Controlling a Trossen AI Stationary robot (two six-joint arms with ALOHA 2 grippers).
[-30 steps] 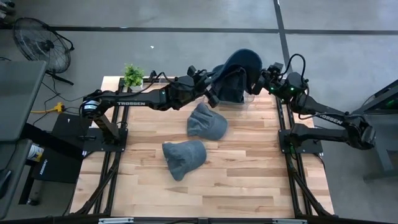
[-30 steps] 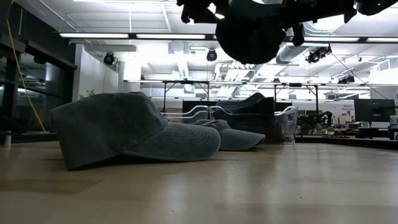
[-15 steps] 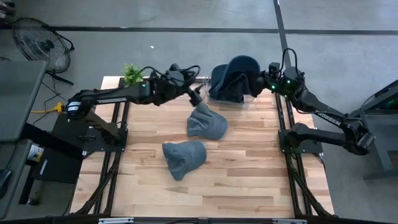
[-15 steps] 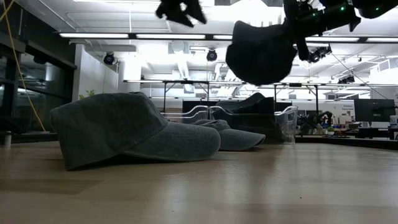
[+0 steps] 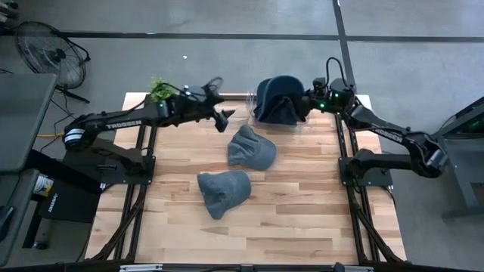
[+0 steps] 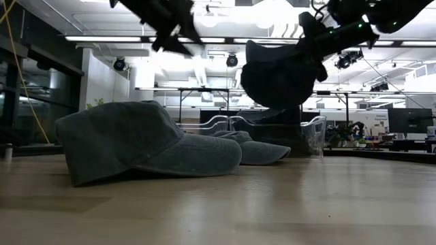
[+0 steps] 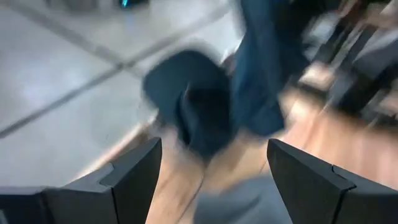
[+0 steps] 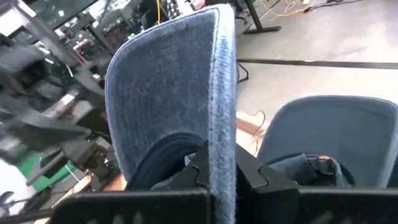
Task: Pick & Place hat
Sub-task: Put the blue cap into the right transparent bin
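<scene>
Hat (image 5: 277, 100) hangs at the top centre of my high view, clenched in the right gripper (image 5: 308, 103) above the clear bin (image 6: 310, 133). Left gripper (image 5: 224, 120) sits left of it, fingers spread, holding nothing.

We see a wooden counter (image 5: 302, 219) on a grey concrete floor (image 5: 212, 19). A small green plant (image 5: 159, 88) stands at its eleven o'clock corner. Farther toward ten o'clock, a black fan (image 5: 47, 50) rests on the floor.
</scene>
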